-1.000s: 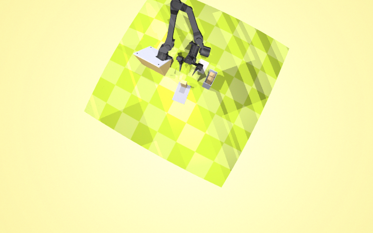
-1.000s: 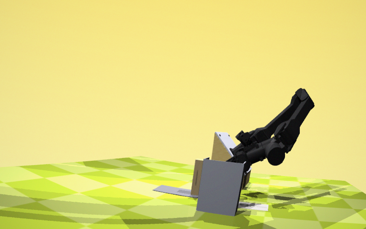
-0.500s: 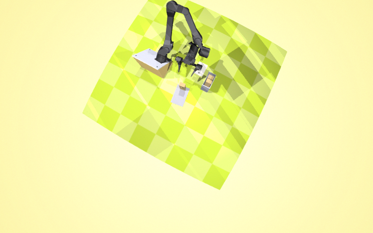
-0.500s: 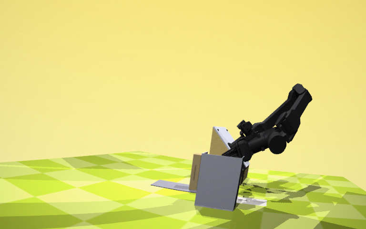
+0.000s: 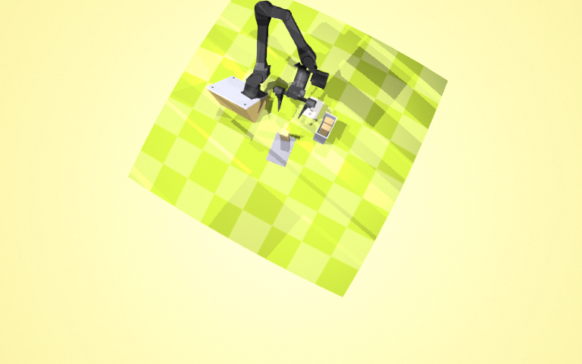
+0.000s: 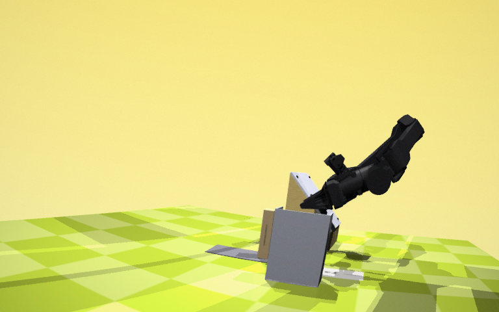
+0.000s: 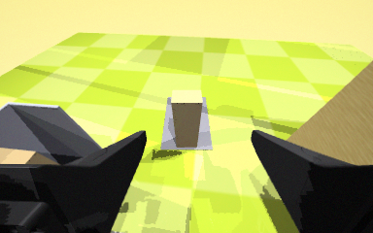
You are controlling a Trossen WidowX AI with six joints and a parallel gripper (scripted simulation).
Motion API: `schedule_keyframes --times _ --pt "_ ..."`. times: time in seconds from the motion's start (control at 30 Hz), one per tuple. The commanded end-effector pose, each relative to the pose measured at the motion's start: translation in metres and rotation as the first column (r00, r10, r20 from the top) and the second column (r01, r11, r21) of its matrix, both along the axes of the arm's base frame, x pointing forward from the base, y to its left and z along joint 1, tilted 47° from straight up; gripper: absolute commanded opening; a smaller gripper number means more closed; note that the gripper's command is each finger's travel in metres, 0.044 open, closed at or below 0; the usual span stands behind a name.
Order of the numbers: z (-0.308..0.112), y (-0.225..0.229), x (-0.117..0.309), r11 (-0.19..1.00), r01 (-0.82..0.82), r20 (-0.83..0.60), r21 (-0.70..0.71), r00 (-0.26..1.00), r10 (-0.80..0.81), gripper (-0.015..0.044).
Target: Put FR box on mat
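And there you were, operator, with one grey mat (image 5: 278, 154) (image 6: 228, 251) (image 7: 167, 131) on the checkered tabletop (image 5: 266, 223) (image 6: 110, 286) (image 7: 272, 63), and on it exactly one tan box (image 5: 284, 134) (image 6: 264, 235) (image 7: 187, 123), standing upright at the mat's end nearest your pincer (image 5: 289, 114) (image 6: 301, 205) (image 7: 198, 135)! Your two fingers were wide apart with nothing between them, up off the tabletop and short of the mat.

One side of that box carried a narrow dark mark, too slanted to read, so you could not tell whether this was FR; its broad sides stood vertical, none facing up. Over to one side, apart from the mat, stood one grey bin (image 5: 319, 139) (image 6: 297, 246), and in it you had two more boxes (image 5: 324, 129) (image 7: 16, 156), side by side, their codes unreadable. One white card (image 5: 314, 108) (image 6: 345, 272) lay flat beyond the mat's box end, near the bin. And across from the bin, on the mat's other side, one wooden pedestal (image 5: 225, 88) (image 6: 303, 182) (image 7: 340, 121) with a pale top plate carried your one black arm (image 5: 261, 47) (image 6: 383, 158).
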State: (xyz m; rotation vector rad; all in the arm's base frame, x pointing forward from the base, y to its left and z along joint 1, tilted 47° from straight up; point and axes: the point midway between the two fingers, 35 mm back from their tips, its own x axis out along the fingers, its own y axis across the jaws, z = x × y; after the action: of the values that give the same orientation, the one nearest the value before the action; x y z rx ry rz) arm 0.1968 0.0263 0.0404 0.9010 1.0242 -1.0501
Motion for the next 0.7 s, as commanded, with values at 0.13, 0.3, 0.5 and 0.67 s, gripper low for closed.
schedule_keyframes --times 0.13,0.3,0.5,0.67 --pt "0.011 -0.01 0.001 1.0 -0.005 0.002 0.004 1.0 0.005 0.044" --pt "0.01 -0.011 0.001 1.0 0.0 0.001 -0.001 1.0 0.0 0.044" --pt "0.003 -0.02 0.007 1.0 -0.008 -0.003 -0.002 1.0 0.008 0.044" --pt "-0.005 -0.032 0.014 1.0 -0.014 -0.006 -0.003 1.0 0.014 0.044"
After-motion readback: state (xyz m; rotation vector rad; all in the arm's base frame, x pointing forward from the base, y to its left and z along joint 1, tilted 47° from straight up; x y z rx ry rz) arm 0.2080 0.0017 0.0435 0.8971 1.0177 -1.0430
